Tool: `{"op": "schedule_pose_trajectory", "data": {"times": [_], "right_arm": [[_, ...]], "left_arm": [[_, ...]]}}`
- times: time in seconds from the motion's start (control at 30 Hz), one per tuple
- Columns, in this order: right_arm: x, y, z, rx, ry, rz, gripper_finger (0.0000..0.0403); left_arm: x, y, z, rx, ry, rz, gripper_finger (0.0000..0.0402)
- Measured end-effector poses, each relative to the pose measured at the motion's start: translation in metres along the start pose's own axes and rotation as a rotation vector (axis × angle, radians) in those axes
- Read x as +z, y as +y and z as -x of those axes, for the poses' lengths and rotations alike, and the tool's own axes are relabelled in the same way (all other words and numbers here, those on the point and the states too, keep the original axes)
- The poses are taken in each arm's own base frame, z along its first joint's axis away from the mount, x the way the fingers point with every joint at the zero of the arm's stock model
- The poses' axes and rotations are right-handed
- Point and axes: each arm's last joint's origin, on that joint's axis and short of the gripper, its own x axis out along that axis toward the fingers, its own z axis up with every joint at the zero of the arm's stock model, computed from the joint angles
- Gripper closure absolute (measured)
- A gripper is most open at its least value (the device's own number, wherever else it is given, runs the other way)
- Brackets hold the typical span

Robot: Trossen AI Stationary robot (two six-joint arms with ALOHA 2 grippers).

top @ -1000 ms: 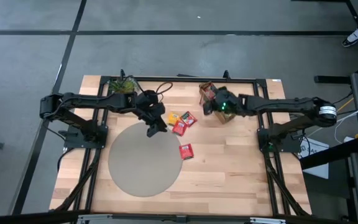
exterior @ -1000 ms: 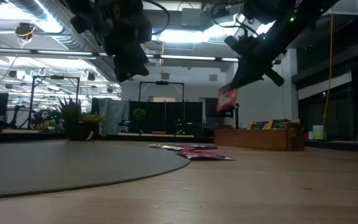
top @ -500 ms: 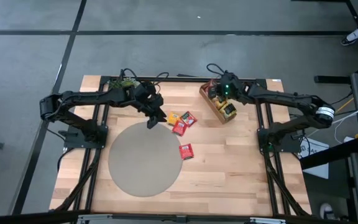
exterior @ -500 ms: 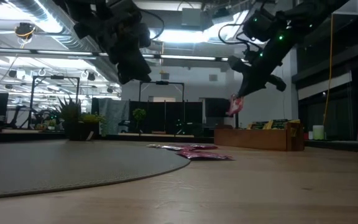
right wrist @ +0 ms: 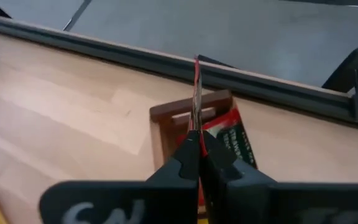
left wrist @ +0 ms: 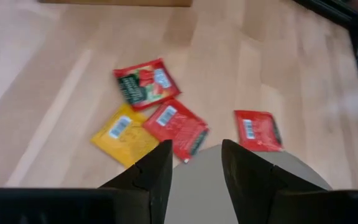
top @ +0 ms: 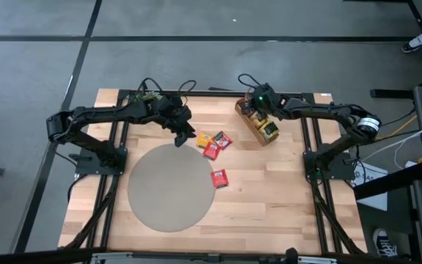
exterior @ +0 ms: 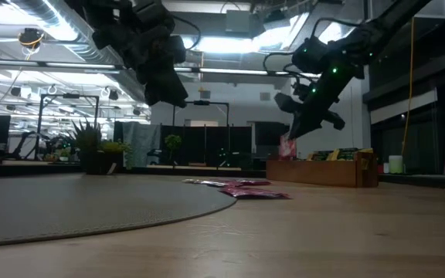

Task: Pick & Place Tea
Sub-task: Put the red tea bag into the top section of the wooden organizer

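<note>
My right gripper [top: 254, 107] is shut on a red tea sachet [right wrist: 196, 87] over the far end of the brown wooden divided tray [top: 259, 123]. In the low view the sachet [exterior: 287, 147] hangs just above the tray [exterior: 323, 171]. Other sachets stand in the tray [right wrist: 232, 140]. Four more lie flat on the table: a yellow one [top: 204, 138], two red ones [top: 223, 139] [top: 211, 151] and a red one [top: 219, 178] at the mat's edge. My left gripper [top: 183, 136] hovers open above the table, left of that cluster [left wrist: 166, 124]. My right gripper pinches the red sachet between its two fingers at the upper edge [right wrist: 196, 127], coming from above and pointing down. In the wrist view the sachet shows edge-on. It hangs upright below the fingers [exterior: 302, 123], lifted clear over the tray's far compartment [right wrist: 182, 115].
A round grey mat [top: 168, 187] covers the table's left middle. A small green potted plant [top: 143, 99] stands at the far left corner. A black frame rail [right wrist: 104, 53] runs along the far edge. Bare wood lies to the near right [top: 284, 205].
My right gripper has carried the red sachet toward the far edge, from over the tray's middle to its far end, and has come down, so the sachet hangs lower, close above the tray. My left gripper has drifted a little toward the far edge.
</note>
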Motion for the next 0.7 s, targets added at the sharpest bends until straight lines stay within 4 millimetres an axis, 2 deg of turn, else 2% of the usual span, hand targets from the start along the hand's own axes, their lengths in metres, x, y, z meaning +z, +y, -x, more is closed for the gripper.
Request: {"op": "schedule_pose_trajectory", "data": {"times": [0.33, 0.7], "right_arm": [[-0.005, -0.008, -0.02, -0.045, 0.027, -0.041, 0.0397], [-0.005, -0.008, -0.022, -0.046, 0.027, -0.034, 0.0347]], "left_arm": [[0.001, 0.003, 0.001, 0.022, -0.008, 0.056, 0.0267], [0.001, 0.003, 0.001, 0.022, -0.008, 0.054, 0.0269]]}}
